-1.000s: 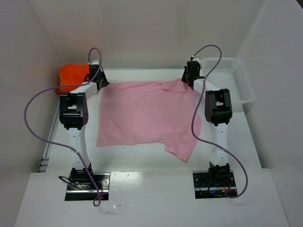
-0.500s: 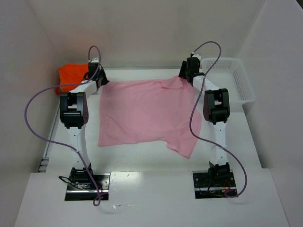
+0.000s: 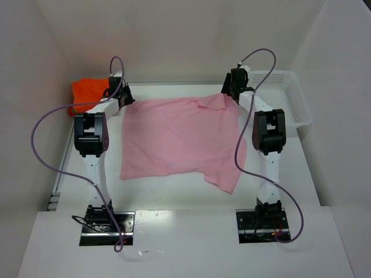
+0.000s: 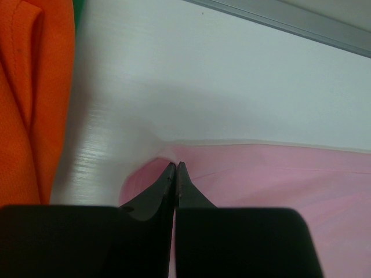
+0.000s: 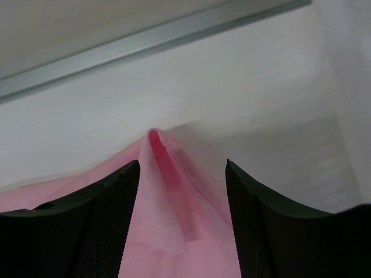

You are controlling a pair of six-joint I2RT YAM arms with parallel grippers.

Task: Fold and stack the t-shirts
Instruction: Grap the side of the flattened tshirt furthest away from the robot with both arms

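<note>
A pale pink t-shirt (image 3: 179, 139) lies spread flat in the middle of the table. My left gripper (image 3: 123, 95) is at its far left corner, and in the left wrist view the gripper (image 4: 175, 165) is shut on that corner of the pink cloth (image 4: 278, 179), which lifts slightly at the tips. My right gripper (image 3: 229, 92) is at the far right corner. The right wrist view shows it (image 5: 182, 165) open, with a raised ridge of pink cloth (image 5: 168, 174) standing free between the fingers. A folded orange t-shirt (image 3: 87, 90) sits at the far left, with a green edge (image 4: 77, 7) behind it.
A white mesh basket (image 3: 293, 98) stands at the far right beside the right arm. A metal rail (image 5: 145, 43) runs along the table's back edge, just beyond both grippers. White walls close in the sides and back.
My right gripper has opened and let go of the pink t-shirt's far right corner. The left gripper has stayed shut on its corner.
</note>
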